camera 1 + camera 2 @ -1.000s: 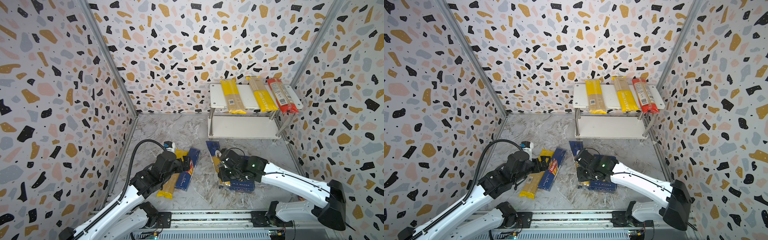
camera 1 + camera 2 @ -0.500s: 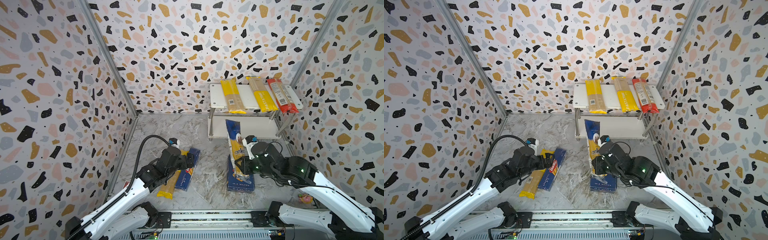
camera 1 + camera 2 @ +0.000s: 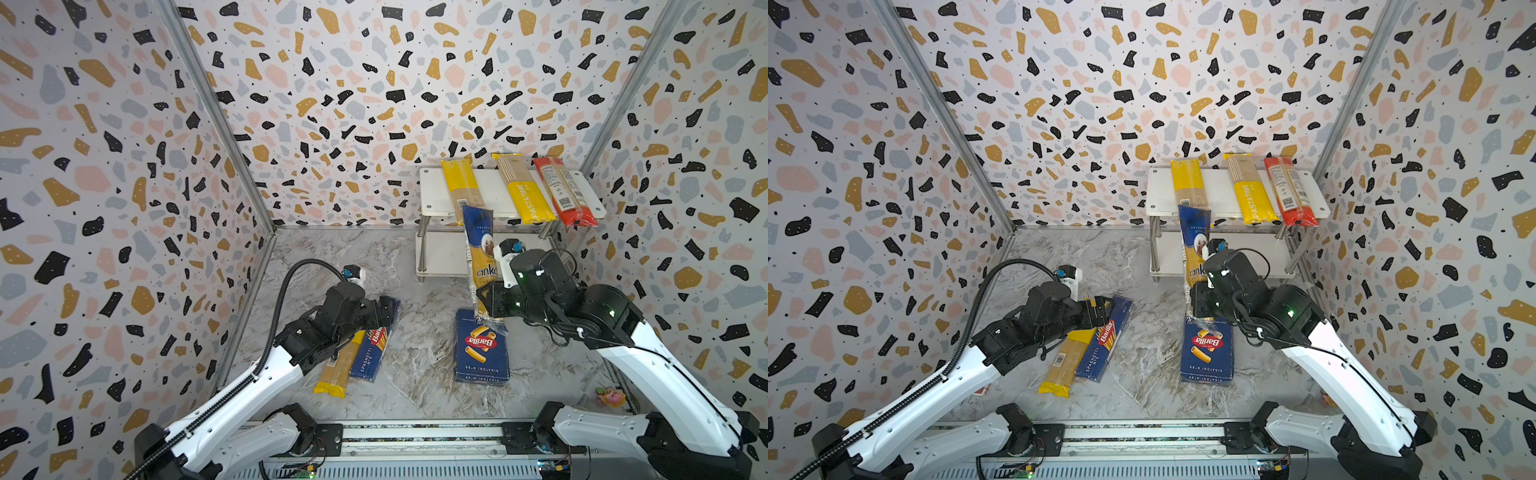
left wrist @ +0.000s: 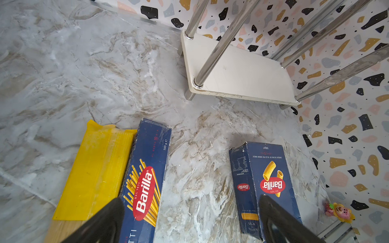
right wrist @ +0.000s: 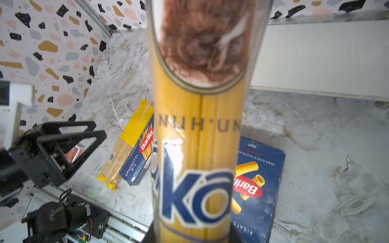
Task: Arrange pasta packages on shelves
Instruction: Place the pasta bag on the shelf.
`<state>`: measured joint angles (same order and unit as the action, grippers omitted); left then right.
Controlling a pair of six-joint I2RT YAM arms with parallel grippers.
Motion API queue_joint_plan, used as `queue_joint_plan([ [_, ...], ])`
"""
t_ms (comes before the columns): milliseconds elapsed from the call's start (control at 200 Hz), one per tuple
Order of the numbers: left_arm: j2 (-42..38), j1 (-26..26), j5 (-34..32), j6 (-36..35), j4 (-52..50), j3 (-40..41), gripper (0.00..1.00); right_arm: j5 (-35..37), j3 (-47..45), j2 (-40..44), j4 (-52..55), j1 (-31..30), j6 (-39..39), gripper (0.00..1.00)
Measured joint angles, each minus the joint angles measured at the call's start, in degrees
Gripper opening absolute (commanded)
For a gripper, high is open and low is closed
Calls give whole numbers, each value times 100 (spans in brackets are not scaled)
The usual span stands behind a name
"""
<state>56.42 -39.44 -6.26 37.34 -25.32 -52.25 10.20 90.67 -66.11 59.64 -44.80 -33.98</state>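
While the dark blue spaghetti bag (image 3: 478, 249) is pinched low by the right pincer (image 3: 487, 303) and held raised before the shelves (image 3: 432, 191), setting it on a board is judged next, with the left pincer (image 3: 385, 309) spread wide.

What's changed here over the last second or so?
The right gripper, shut on the dark blue spaghetti bag, has lifted it from down by the rigatoni box toward the shelves. The open left gripper edged forward over the slim Barilla box. Both boxes, the yellow floor bag and the three top-shelf bags stayed put.
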Motion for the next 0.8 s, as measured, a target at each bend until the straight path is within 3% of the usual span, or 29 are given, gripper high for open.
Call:
queue_joint_plan([
  [496,286,2,188,-219,42,-219,99,-636,3453,-2437,232,1956,1045,13],
  [801,470,2,321,-319,162,-219,99,-872,4124,-3296,-4,2824,1488,14],
])
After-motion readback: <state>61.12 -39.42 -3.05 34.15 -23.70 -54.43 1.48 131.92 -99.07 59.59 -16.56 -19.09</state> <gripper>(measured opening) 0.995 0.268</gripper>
